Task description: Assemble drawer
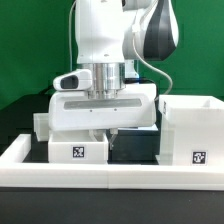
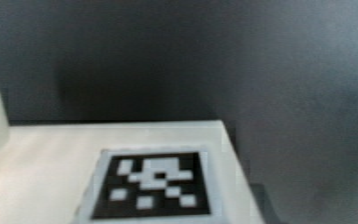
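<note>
Three white drawer parts are seen in the exterior view: a low tray [image 1: 80, 148] in the middle, a tall case [image 1: 190, 125] near it, at the exterior view's right, and a small part on the far left. The gripper [image 1: 110, 132] is held low, right over the tray. Its jaws are nearly closed. In the wrist view, a square tag [image 2: 153, 185] is seen up close on a white face, with the dark table [image 2: 194, 60] behind.

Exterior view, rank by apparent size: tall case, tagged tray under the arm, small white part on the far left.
1. tall case, cropped at the frame edge
2. tagged tray, partly hidden
3. small white part, smallest, only partly visible
</note>
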`<state>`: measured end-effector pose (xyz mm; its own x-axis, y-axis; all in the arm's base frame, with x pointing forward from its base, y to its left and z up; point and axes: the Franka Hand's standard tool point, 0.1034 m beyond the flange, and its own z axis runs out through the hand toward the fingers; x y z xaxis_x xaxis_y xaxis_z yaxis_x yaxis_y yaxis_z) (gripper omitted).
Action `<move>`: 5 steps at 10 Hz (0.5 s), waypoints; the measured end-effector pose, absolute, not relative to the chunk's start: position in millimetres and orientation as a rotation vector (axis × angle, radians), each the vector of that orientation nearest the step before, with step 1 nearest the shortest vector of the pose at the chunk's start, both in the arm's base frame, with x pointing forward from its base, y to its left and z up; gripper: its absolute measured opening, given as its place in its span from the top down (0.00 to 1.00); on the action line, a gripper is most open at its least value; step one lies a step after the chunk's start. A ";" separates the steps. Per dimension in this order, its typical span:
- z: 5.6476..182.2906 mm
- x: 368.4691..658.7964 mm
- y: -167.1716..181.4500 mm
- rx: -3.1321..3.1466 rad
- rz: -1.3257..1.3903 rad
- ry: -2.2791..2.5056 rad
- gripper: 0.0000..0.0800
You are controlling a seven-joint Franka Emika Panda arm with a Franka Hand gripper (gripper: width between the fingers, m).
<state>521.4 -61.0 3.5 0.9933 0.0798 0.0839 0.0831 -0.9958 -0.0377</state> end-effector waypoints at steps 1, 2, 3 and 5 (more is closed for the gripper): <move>4.5 521.8 -59.9 -3.096 -0.128 -0.144 0.95; 10.2 524.8 -52.7 -3.096 -0.130 -0.248 0.95; 15.1 526.1 -47.4 -3.085 -0.122 -0.351 0.95; 17.6 523.5 -45.2 -3.043 -0.058 -0.514 0.95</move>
<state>523.5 -45.2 17.6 0.9438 0.3273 0.0462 0.3293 -0.9430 -0.0479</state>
